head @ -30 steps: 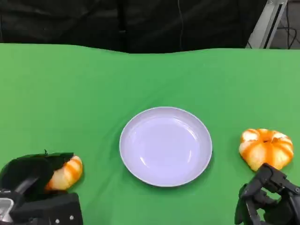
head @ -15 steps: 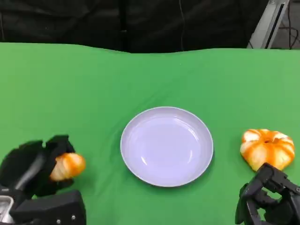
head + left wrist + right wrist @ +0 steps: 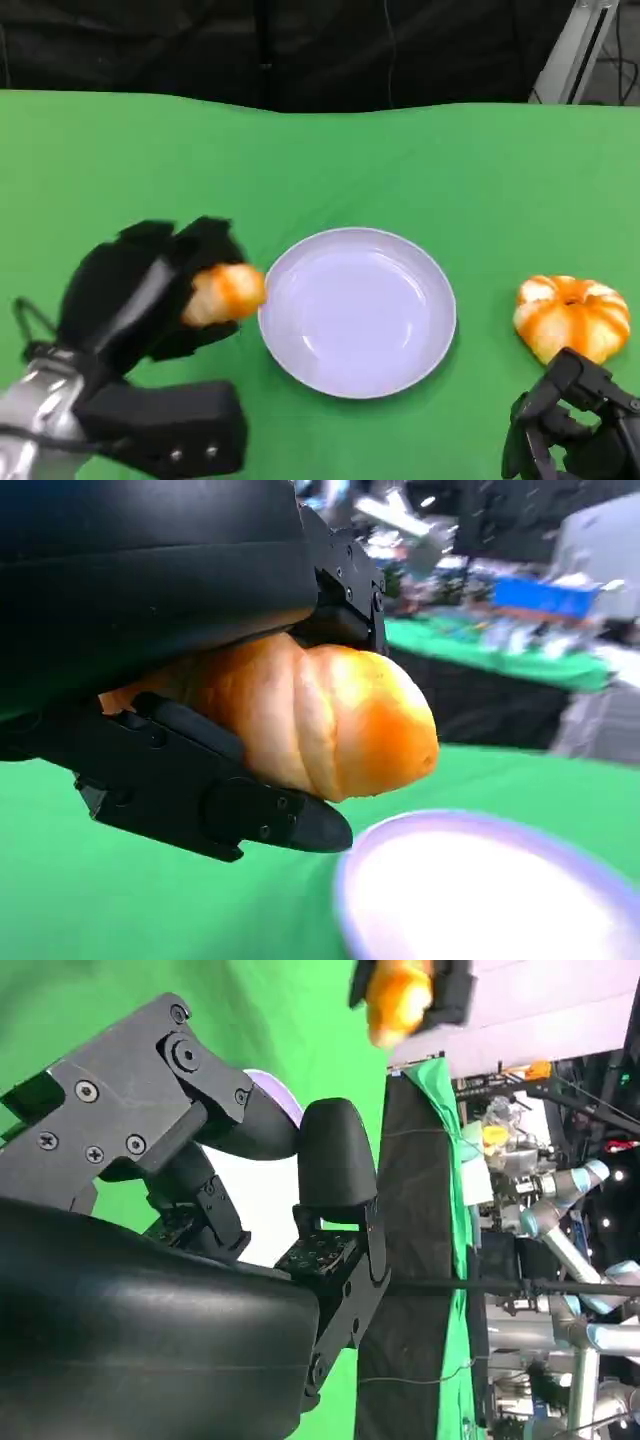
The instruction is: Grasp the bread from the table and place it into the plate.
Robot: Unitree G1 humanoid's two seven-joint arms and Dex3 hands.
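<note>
Plate (image 3: pixel 356 312) lies bare; left hand (image 3: pixel 150 290) holds bread (image 3: pixel 224 293) beside it

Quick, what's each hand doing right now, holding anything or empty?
Left hand: holding the orange-and-cream bread roll, beside the white plate's rim.
Right hand: holds nothing; open or closed cannot be told.

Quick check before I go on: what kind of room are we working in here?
Most likely a robotics lab. The table wears a green cloth against a black backdrop, and another robot arm stands among cluttered benches.
</note>
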